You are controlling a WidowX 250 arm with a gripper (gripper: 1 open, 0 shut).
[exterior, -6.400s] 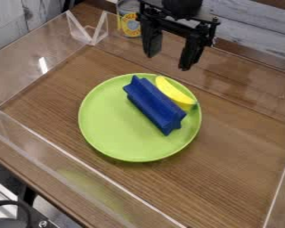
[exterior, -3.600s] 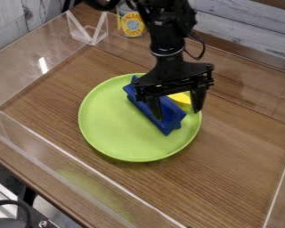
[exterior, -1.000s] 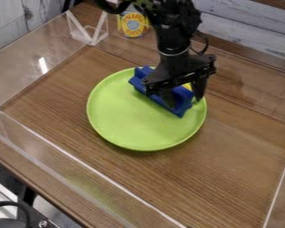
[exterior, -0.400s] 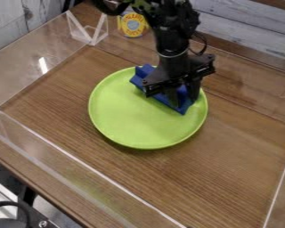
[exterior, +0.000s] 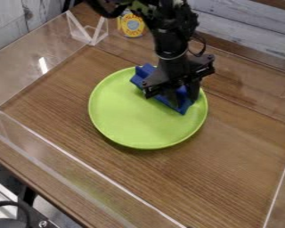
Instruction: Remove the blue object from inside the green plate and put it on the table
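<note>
The blue object [exterior: 171,94], a ridged royal-blue block, lies in the far right part of the green plate [exterior: 127,120], resting on it. My gripper [exterior: 181,86] points down from above. Its two black fingers [exterior: 199,80] press against the block's long sides, shut on it. The arm hides the middle of the block, so only its ends show. The plate sits on the brown wood-grain table [exterior: 228,169].
Clear acrylic walls [exterior: 14,142] border the tabletop on all sides. At the back stand a yellow-labelled can [exterior: 133,24] and a clear plastic stand [exterior: 85,34]. Bare wood lies in front of and to the right of the plate.
The fingers have drawn in from a wider stance onto the block's sides. Hand, block and plate have stayed about where they were.
</note>
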